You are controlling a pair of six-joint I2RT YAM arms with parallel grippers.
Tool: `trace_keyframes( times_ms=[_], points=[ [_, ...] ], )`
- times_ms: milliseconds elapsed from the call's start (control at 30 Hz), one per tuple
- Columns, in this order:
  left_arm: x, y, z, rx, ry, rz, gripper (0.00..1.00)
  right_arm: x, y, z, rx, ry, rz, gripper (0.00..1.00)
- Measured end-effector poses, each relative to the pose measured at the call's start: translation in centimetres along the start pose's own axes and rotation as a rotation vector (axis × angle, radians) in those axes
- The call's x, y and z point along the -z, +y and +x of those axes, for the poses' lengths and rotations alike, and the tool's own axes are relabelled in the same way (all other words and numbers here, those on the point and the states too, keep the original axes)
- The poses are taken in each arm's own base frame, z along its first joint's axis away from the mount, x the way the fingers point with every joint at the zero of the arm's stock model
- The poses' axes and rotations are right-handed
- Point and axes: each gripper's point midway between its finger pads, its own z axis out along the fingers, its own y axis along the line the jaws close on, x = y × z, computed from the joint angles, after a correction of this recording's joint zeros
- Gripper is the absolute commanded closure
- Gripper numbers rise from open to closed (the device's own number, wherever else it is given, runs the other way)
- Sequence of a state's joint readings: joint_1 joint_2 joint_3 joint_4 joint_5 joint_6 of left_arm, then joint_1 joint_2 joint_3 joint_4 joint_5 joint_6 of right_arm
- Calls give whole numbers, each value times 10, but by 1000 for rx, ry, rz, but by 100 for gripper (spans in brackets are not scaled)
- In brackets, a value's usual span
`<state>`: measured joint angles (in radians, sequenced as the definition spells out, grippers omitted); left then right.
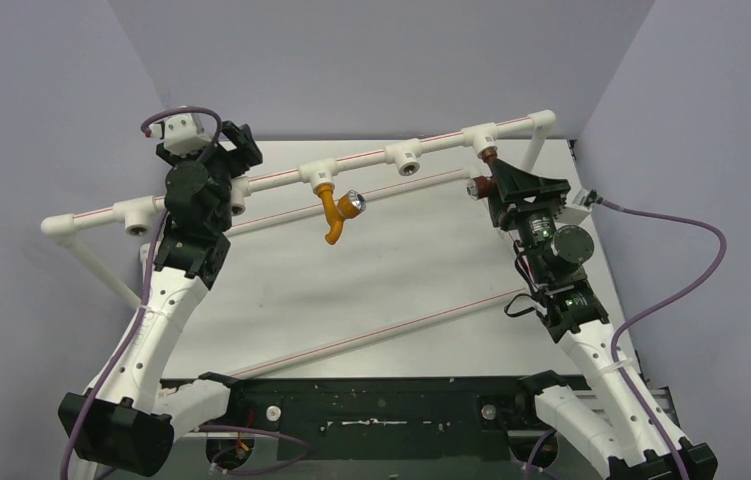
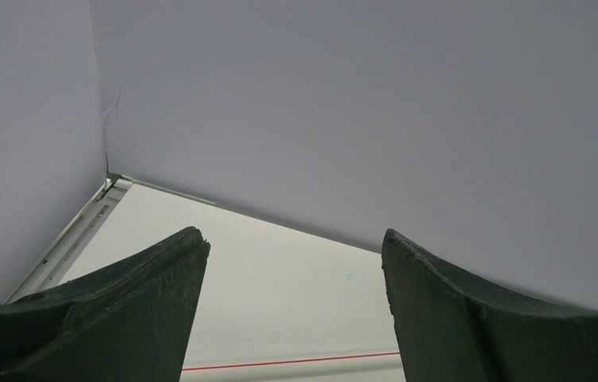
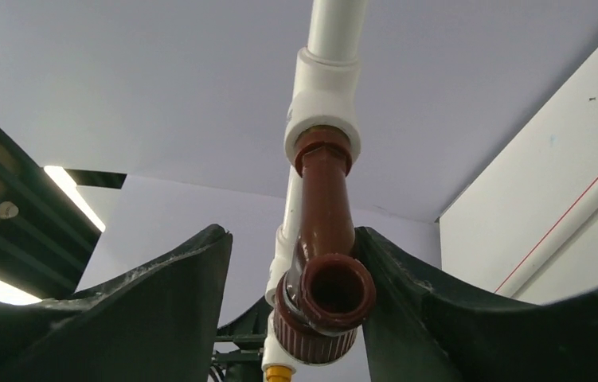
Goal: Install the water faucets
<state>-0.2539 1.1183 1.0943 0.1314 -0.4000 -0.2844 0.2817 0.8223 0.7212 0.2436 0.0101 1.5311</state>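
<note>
Faucets, two. First, dark red-brown tap with bent spout (image 3: 323, 239), seated in a white T-shaped pipe socket (image 3: 323, 103) near the right end of the white pipe rail (image 1: 371, 162). Only the right wrist view shows its open spout mouth between the fingers of the right gripper (image 1: 492, 180). The jaws are partly apart, one finger at the spout and the other clear of it, so nothing is clamped. Second, orange-yellow tap with shiny silver knob (image 1: 334, 213), hanging from a middle socket and seen whole only from above. Grippers, two. The left gripper (image 2: 295, 243) is up by the rail's left part; its wrist view shows jaws spread wide and holding nothing, with grey wall (image 2: 359, 119) and white table (image 2: 279, 302) beyond. T sockets in plain sight from above, four.
</note>
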Motion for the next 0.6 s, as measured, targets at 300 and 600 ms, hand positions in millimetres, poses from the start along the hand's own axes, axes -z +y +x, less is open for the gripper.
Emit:
trace_keyframes(
  times_ms=[300, 600],
  points=[
    [0, 0, 0, -1, 1, 0, 22, 15, 12, 1, 58, 15, -34, 18],
    [0, 0, 0, -1, 1, 0, 22, 42, -2, -2, 182, 25, 34, 12]
  ],
)
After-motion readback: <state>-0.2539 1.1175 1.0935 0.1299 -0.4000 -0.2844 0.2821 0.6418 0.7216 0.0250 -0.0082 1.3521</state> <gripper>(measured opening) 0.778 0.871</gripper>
